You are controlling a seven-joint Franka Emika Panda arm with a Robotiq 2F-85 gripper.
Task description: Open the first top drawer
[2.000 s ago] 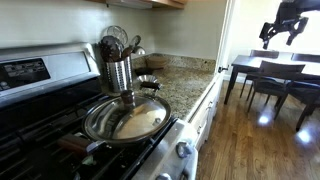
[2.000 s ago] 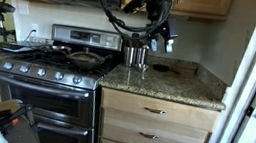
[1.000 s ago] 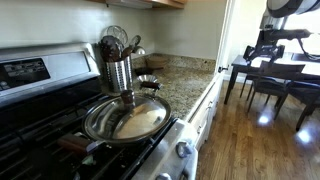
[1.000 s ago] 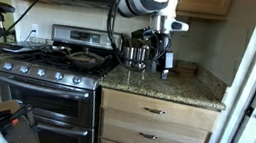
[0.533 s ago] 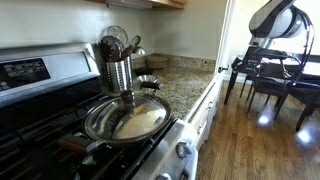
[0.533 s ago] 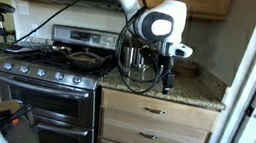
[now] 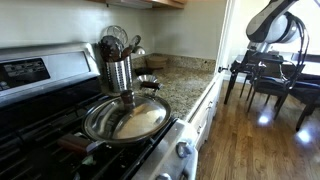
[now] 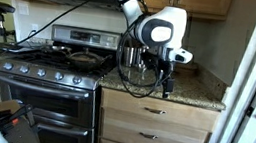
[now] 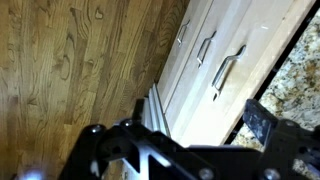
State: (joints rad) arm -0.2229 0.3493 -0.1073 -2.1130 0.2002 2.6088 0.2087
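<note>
The first top drawer (image 8: 155, 111) is the pale front with a metal bar handle right under the granite counter. It is closed, so its inside is hidden. In the wrist view its front (image 9: 245, 85) and handle (image 9: 228, 72) lie beside the granite edge, with two more drawer fronts below it. My gripper (image 8: 167, 82) hangs at the counter's front edge, just above the drawer and apart from it. In the wrist view the gripper (image 9: 180, 140) has its dark fingers spread wide and is empty. The arm (image 7: 275, 22) shows at the top right in an exterior view.
A steel stove (image 8: 51, 81) with a pan (image 7: 125, 118) stands beside the counter. A utensil holder (image 7: 118, 70) and granite counter (image 8: 181, 89) are nearby. A wall or door frame (image 8: 245, 98) bounds the cabinet's far side. A dining table and chairs (image 7: 280, 75) stand on the wood floor.
The arm has swung down from high over the counter. It brought the gripper to the counter's front edge above the top drawer. In the last half second it hardly moved.
</note>
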